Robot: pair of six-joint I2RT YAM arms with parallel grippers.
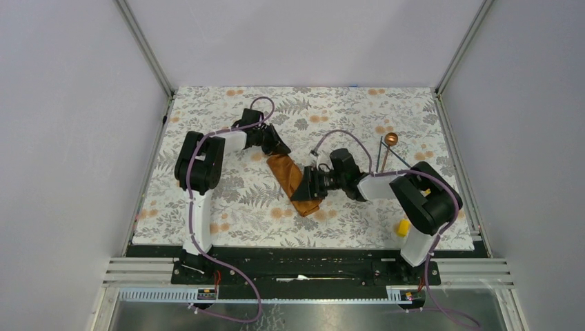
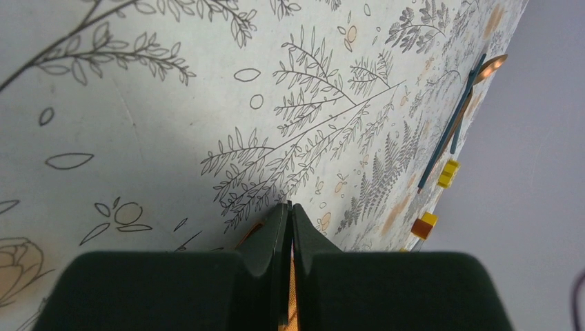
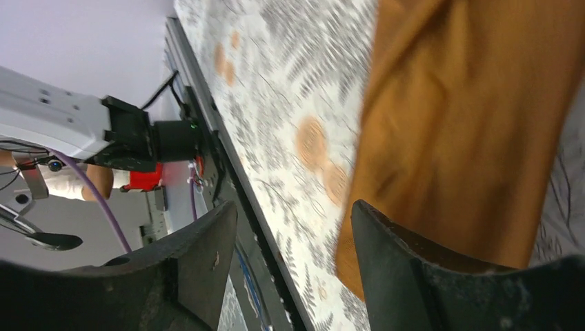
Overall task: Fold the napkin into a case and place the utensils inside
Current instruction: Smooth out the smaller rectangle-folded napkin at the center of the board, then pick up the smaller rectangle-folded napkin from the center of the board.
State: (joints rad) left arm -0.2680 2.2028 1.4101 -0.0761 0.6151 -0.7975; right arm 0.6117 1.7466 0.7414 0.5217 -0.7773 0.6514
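The napkin lies as a long, narrow orange-brown strip on the middle of the table, running diagonally. My left gripper sits at its far end with the jaws pressed together; in the left wrist view a sliver of orange cloth shows between the fingertips. My right gripper hovers over the strip's near half, open; in the right wrist view the napkin lies beside one finger and nothing sits between the jaws. The utensils rest at the right, one with a round copper bowl, also visible as utensils.
The patterned tablecloth covers the table. Small yellow blocks lie near the right edge by the right arm's base. Grey walls and metal frame posts enclose the table; a black rail runs along the near edge.
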